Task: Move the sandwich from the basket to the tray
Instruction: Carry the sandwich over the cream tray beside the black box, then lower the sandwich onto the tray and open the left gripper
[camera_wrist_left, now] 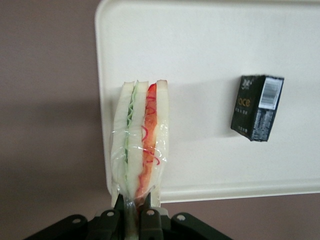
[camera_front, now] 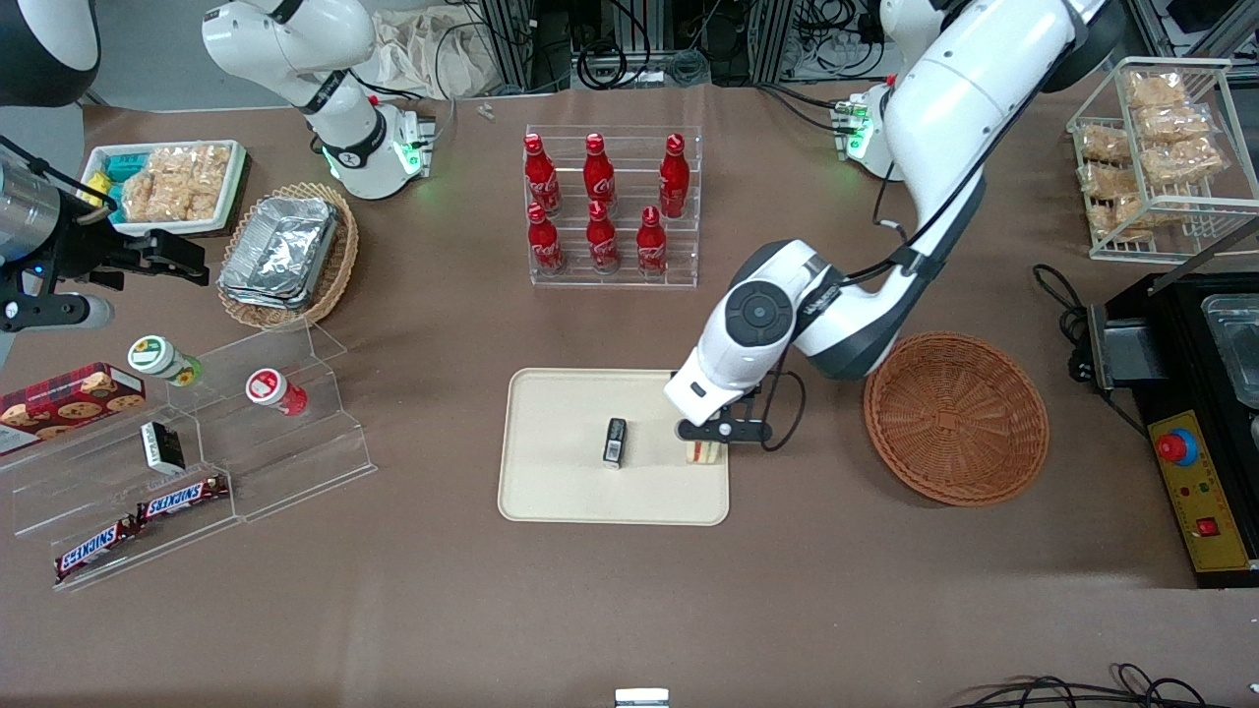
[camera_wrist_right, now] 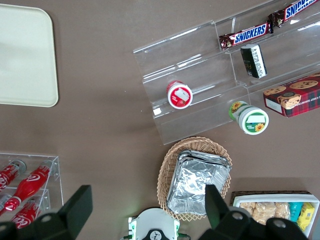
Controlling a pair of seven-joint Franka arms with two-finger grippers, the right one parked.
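The claw (camera_front: 710,439) is hanging low over the tray (camera_front: 551,492), at the tray's end nearest the round brown basket (camera_front: 956,418). Its fingers are pinched nearly together on the sandwich (camera_wrist_left: 140,150), gripping the wrapped wedge by one narrow end, so the rest of the sandwich is sticking out from the claw on edge, its cut side with the green and red filling facing the wrist camera. That narrow grip looks chosen because the flat bread faces are easy to squeeze between the fingers, while the clear wrap is keeping the layers together.

The sandwich is hanging from the claw near the tray's short edge, just inside the rim; whether its lower edge is already touching the tray I cannot tell, though the front view shows it very close to the surface. The basket is sitting near by on the worktop with nothing showing in it, so the carrying part of the job seems done, and what is left is judged to be letting go.

A small dark box (camera_front: 615,441) is standing near the middle of the tray, well apart from the sandwich, which suggests the end spot is being used to keep clear of it. Released on edge, the wedge may topple flat.
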